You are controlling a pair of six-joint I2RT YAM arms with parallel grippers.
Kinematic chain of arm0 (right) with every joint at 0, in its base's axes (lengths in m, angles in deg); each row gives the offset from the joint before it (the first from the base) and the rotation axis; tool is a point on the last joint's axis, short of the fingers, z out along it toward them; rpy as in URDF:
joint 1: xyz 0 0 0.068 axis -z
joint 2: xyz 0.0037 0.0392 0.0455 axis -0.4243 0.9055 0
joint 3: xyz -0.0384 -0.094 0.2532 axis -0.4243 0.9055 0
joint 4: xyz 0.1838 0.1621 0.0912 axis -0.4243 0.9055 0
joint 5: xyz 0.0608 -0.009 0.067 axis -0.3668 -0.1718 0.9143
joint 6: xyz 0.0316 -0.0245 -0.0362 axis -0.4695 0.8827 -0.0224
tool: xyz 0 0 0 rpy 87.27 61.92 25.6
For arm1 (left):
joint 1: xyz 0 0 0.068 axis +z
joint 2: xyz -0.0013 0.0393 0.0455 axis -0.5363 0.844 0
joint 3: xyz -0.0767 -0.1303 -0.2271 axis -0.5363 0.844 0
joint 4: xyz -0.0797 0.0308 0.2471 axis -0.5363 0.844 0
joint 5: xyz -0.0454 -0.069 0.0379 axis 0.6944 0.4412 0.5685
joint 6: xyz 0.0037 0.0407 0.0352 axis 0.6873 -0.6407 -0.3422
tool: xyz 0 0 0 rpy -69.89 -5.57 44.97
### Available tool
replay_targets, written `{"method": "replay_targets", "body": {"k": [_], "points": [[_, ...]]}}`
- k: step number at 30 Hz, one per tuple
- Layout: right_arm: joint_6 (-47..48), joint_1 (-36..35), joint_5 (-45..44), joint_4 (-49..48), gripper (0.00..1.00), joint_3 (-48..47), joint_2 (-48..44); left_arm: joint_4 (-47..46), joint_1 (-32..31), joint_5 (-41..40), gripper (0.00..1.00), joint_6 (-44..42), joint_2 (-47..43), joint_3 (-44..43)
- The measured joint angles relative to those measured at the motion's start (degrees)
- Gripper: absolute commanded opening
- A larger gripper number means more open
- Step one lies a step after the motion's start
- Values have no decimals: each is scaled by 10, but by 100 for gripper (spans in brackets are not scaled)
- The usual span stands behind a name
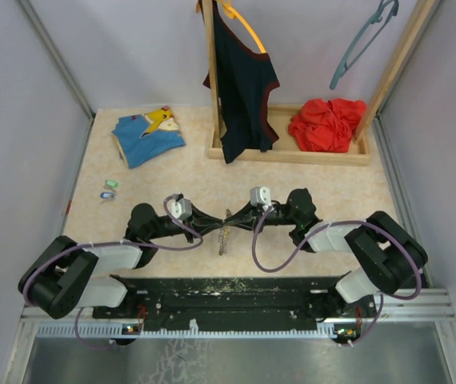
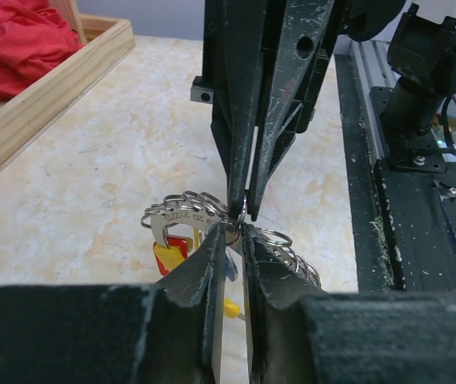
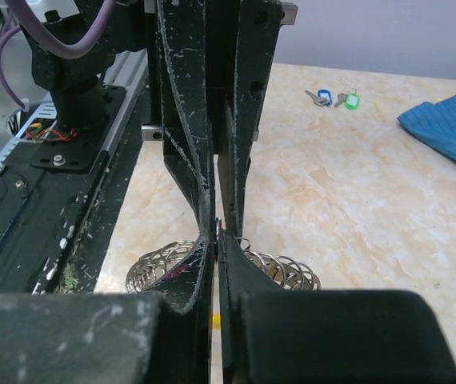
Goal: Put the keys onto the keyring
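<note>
The keyring (image 1: 225,237) hangs low over the middle of the table between both grippers. It is a bunch of thin metal rings (image 2: 182,212) with a yellow and red tag (image 2: 168,254). My left gripper (image 2: 236,234) is pinched on one ring at its tips. My right gripper (image 3: 218,237) is shut on the same ring from the opposite side, tip to tip with the left. The keys lie far off at the table's left edge, apart from both grippers: a blue one (image 1: 109,193) and a green one (image 1: 111,184). The right wrist view also shows the blue key (image 3: 319,98) and the green key (image 3: 349,101).
A blue cloth (image 1: 148,138) lies at the back left. A wooden rack base (image 1: 292,154) at the back holds a red cloth (image 1: 328,124). A dark shirt (image 1: 242,80) hangs on its post, beside a teal hanger (image 1: 364,40). The black base rail (image 1: 228,292) runs along the near edge.
</note>
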Motion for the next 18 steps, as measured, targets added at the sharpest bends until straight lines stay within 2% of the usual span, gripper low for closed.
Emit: {"method": "replay_targets", "body": {"k": [5, 11, 16, 18], "points": [[-2, 0, 7, 2, 0, -3, 2, -14, 0, 18, 1, 7, 10, -1], [14, 0, 15, 36, 0, -16, 2, 11, 1, 26, 0, -4, 5, -8], [81, 0, 14, 174, 17, -47, -20, 131, 2, 20, 0, -47, -22, -36], [125, 0, 8, 261, 21, -70, -40, 185, 0, 13, 0, -69, -35, -54]]}}
